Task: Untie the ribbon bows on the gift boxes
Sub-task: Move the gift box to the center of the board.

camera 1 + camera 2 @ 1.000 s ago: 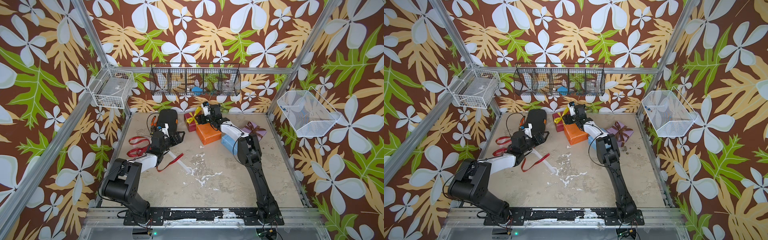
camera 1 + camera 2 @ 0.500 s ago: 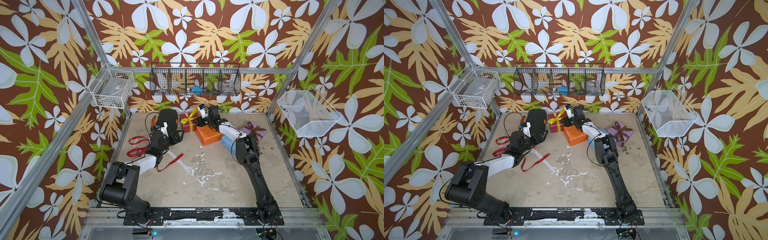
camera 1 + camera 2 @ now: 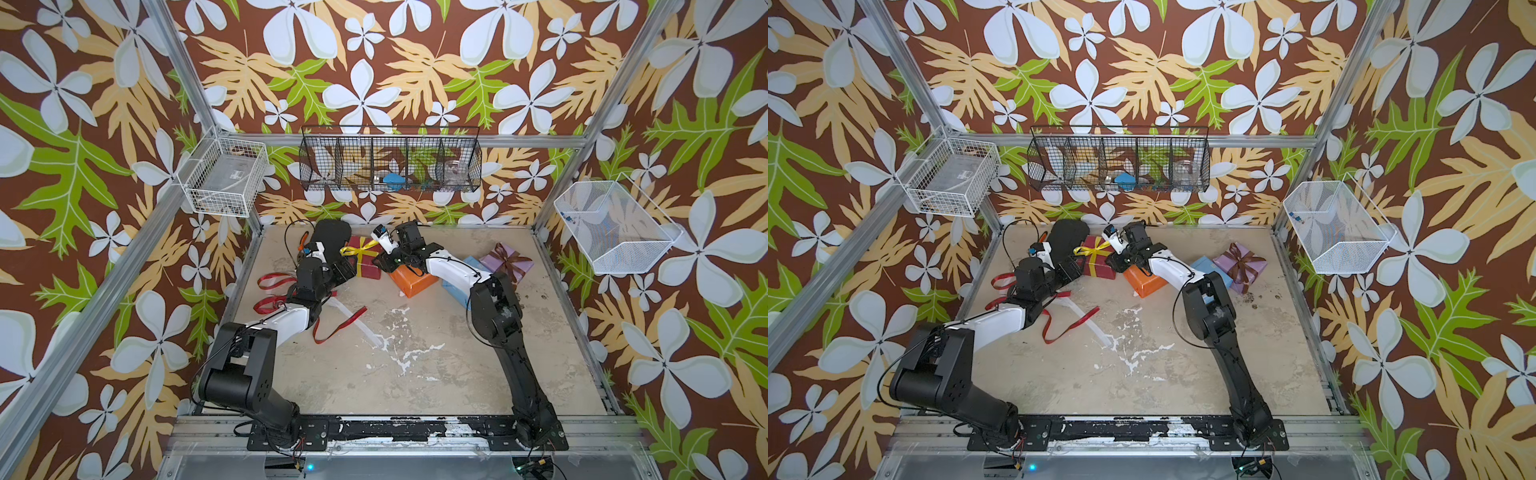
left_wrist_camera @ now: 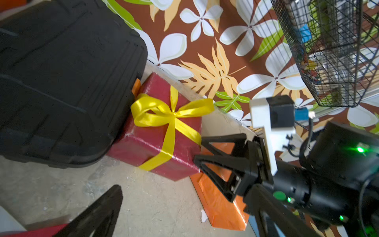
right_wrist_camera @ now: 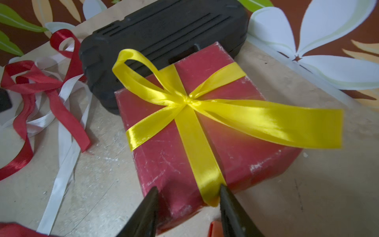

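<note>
Right wrist view: my right gripper (image 5: 187,203) stands half parted, jaws straddling the near edge of the dark red paper-wrapped box (image 5: 242,143), gripping nothing; my left gripper (image 3: 341,270) hangs fully parted beside that box. The yellow satin ribbon bow (image 5: 185,100) looks soft and slippery, so I judge its long flat tail the best hold.

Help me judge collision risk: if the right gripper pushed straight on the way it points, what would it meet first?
Probably the dark red gift box: the right gripper has its fingertips at the near edge, beside the yellow ribbon.
</note>
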Controlling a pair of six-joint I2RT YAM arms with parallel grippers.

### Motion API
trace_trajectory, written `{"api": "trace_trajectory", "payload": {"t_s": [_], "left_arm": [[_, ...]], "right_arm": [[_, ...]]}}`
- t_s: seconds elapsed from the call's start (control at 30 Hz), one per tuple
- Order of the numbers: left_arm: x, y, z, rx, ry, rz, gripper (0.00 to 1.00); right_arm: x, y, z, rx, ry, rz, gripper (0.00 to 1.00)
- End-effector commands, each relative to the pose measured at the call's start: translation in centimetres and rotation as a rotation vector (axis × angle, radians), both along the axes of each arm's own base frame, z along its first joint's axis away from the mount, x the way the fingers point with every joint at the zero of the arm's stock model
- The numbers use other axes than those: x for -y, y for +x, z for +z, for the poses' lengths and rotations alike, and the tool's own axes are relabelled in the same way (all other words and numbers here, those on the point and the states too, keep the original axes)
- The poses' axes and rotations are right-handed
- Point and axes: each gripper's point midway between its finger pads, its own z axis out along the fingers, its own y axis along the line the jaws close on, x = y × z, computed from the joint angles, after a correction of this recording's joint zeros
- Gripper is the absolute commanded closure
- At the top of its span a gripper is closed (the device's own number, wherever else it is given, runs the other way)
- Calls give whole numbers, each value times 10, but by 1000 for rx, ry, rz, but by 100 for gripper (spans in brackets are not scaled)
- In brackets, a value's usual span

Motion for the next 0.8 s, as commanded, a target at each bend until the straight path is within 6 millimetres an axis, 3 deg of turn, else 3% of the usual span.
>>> {"api": "trace_trajectory", "payload": {"t_s": [0.0,0.07,0.17,0.23,0.37,0.47,0.63,0.77], "left_arm": [[-24,5,-8,-31,57,100,0],[-32,8,-11,-37,63,123,0],[-38,12,-18,-51,64,129,0],[-39,18,-21,-53,79,123,0],[-25,32,-23,-45,77,40,0],[-17,33,-29,-50,42,12,0],[-13,39,-36,-44,14,-4,0],[-8,52,-47,-51,27,-31,0]], "right_arm": [[-10,-36,-7,-74,-41,96,57],[-11,-58,-4,-107,-53,122,59],[-5,-80,20,-104,12,125,59],[5,-84,37,-62,35,89,55],[29,-67,70,31,46,-38,45],[42,-43,76,53,67,-101,38],[37,-4,50,26,50,-120,30],[23,13,30,2,61,-107,28]]}}
